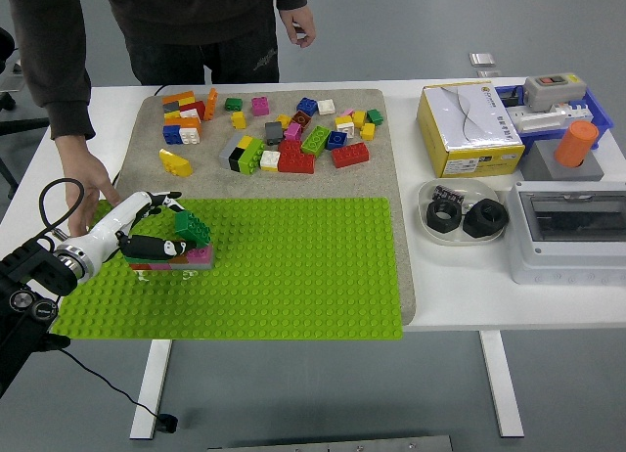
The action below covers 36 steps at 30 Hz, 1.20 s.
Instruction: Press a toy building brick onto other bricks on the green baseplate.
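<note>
Seating step: my left hand (147,227) has its fingers pinching the green brick (192,226), tilted on the brick stack (168,256) at the left of the green baseplate (293,266).
Next: level it over the studs, push straight down. A person's hand (90,190) rests on the desk just behind mine, so it's tight there. Loose bricks (284,139) lie on the mat behind, well apart.

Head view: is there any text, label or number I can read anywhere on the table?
None is readable.
Yellow box: white swirl graphic on its lid, print on the front too small to read.
Grey switch box: red and green marks, no legible lettering.
Bricks and baseplate: no print visible.
</note>
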Motion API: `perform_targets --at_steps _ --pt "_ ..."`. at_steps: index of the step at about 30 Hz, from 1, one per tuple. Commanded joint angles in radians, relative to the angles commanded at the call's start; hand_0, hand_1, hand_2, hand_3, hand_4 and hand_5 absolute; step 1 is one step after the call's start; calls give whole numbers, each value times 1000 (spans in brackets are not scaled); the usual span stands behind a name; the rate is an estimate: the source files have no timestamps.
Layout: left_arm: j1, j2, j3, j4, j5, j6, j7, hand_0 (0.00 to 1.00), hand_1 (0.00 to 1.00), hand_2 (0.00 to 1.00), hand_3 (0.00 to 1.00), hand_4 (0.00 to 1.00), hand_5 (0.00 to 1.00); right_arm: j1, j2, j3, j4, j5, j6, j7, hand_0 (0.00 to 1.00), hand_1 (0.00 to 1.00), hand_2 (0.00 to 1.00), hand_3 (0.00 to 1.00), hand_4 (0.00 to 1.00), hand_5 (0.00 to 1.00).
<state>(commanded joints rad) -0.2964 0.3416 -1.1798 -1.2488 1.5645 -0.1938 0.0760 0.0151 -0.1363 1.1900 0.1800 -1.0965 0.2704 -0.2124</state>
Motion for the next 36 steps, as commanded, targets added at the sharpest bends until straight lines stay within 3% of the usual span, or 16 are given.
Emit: perform_targets --at_steps 12,25,36 --pt "3 39 30 5 -10 -1 -8 965 975 956 491 817 2 -1 -1 -3 0 6 2 0 687 659 635 874 632 998" --pt "-49 114 146 14 -26 6 -28 964 975 954 492 817 2 0 1 -5 0 12 6 -3 687 659 637 875 631 998" --pt "-83 133 175 18 -32 14 -40 961 971 950 489 816 2 4 -1 -8 0 15 7 -3 687 659 638 875 631 998"
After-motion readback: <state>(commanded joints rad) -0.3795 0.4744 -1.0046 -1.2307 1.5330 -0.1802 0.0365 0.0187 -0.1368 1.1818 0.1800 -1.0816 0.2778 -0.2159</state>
